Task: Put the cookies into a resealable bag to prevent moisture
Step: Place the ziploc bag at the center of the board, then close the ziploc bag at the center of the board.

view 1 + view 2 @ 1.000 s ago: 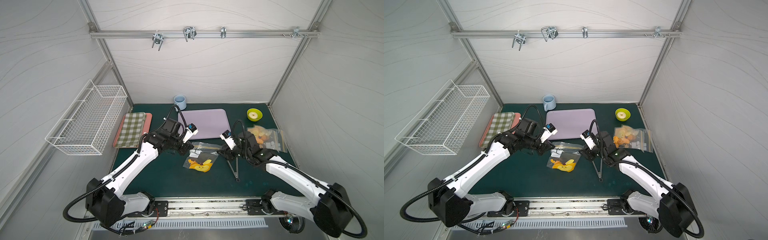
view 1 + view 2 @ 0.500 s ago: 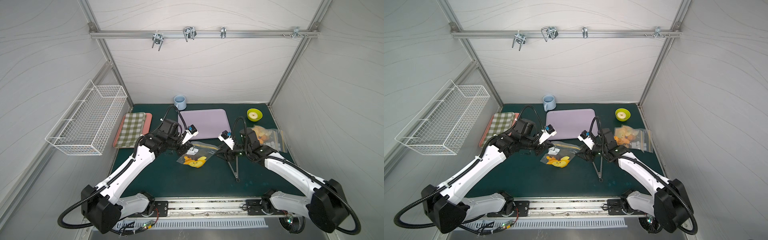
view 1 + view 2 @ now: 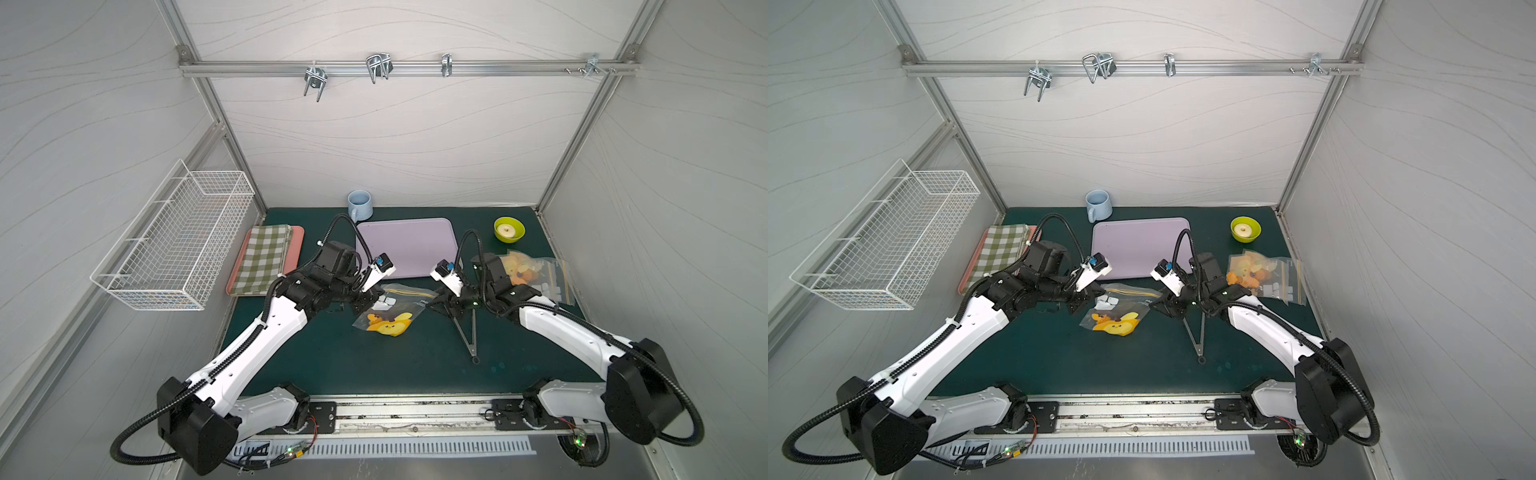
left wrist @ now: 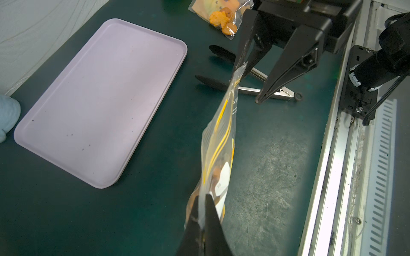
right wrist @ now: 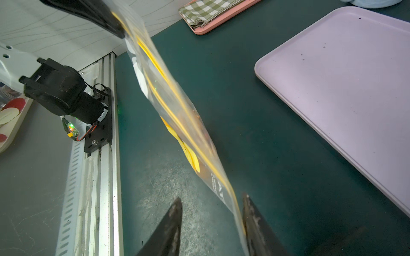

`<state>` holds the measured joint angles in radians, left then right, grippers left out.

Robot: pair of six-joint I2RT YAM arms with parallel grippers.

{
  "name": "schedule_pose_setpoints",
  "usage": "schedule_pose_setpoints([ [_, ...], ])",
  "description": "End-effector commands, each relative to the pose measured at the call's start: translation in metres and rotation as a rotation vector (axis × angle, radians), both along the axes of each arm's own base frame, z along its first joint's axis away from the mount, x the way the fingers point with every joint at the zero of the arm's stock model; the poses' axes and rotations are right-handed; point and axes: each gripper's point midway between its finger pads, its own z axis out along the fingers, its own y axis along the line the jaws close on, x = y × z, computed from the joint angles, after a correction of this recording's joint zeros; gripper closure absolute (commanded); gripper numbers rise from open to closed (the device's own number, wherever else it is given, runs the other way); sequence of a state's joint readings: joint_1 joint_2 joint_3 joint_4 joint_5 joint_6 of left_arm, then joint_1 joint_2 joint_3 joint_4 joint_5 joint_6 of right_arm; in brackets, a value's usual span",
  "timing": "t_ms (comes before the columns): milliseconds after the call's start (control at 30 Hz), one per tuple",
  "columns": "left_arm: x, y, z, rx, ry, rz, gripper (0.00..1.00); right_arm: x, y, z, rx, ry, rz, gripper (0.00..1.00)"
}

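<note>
Two clear bags show in both top views. The held bag (image 3: 395, 309) hangs over the middle of the bench (image 3: 374, 370), stretched between the arms. The left hand (image 4: 202, 197) is pinched tight on one end of its top edge. The right hand (image 5: 210, 204) has its jaws apart around the far end. The plastic leans on one finger (image 5: 259, 226) but is not squeezed. The cookies (image 3: 517, 270) I see best lie in the other bag (image 3: 548, 280), flat on the bench beside the right arm.

The held bag looks light, thin, floppy and slippery, so I think it will sag and twist. The best place to hold it is probably the top strip by the yellow zip lines. The cookies look small and hard, and might crack if pinched hard.

Some orange-brown lumps sit low in the held bag, but blur and the yellow picture hide what they are. I cannot tell if its mouth is open. The right arm hides one edge of the other bag.
</note>
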<state>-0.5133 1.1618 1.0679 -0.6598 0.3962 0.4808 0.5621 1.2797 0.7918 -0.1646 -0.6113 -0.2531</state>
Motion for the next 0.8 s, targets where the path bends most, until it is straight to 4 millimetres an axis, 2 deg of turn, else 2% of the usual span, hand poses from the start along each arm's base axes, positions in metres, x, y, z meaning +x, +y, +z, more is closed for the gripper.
schedule_pose_setpoints([
  [0,0.002,-0.004,0.015,-0.027,-0.073,-0.033,1.0,0.001,0.004,0.013,0.031,-0.052,0.038,0.59],
  [167,0.003,-0.005,0.016,-0.03,-0.073,-0.032,1.0,-0.001,0.005,0.013,0.033,-0.049,0.05,0.68],
  [333,0.003,-0.005,0.016,-0.031,-0.072,-0.031,1.0,-0.001,0.006,0.009,0.021,-0.051,0.05,0.68],
  [367,0.003,-0.005,0.016,-0.032,-0.074,-0.032,1.0,-0.001,0.006,0.01,0.022,-0.051,0.049,0.77],
  [400,0.003,-0.005,0.016,-0.033,-0.071,-0.031,1.0,-0.001,0.007,0.01,0.024,-0.051,0.05,0.93],
  [433,0.003,-0.005,0.017,-0.035,-0.073,-0.031,1.0,0.0,0.007,0.01,0.026,-0.051,0.048,1.0],
  [500,0.003,-0.007,0.017,-0.04,-0.07,-0.036,1.0,-0.002,0.009,0.011,0.029,-0.052,0.055,0.99],
  [633,0.002,-0.007,0.018,-0.041,-0.071,-0.037,1.0,-0.004,0.013,0.014,0.032,-0.062,0.069,0.79],
  [667,0.002,-0.007,0.018,-0.043,-0.071,-0.037,1.0,-0.004,0.014,0.013,0.03,-0.061,0.07,0.78],
  [700,0.002,-0.007,0.018,-0.044,-0.072,-0.038,1.0,-0.004,0.015,0.012,0.027,-0.061,0.069,0.82],
  [733,0.002,-0.007,0.018,-0.045,-0.069,-0.038,1.0,-0.004,0.016,0.011,0.025,-0.059,0.07,0.93],
  [767,0.002,-0.007,0.018,-0.044,-0.07,-0.038,1.0,-0.004,0.017,0.011,0.027,-0.06,0.073,0.97],
])
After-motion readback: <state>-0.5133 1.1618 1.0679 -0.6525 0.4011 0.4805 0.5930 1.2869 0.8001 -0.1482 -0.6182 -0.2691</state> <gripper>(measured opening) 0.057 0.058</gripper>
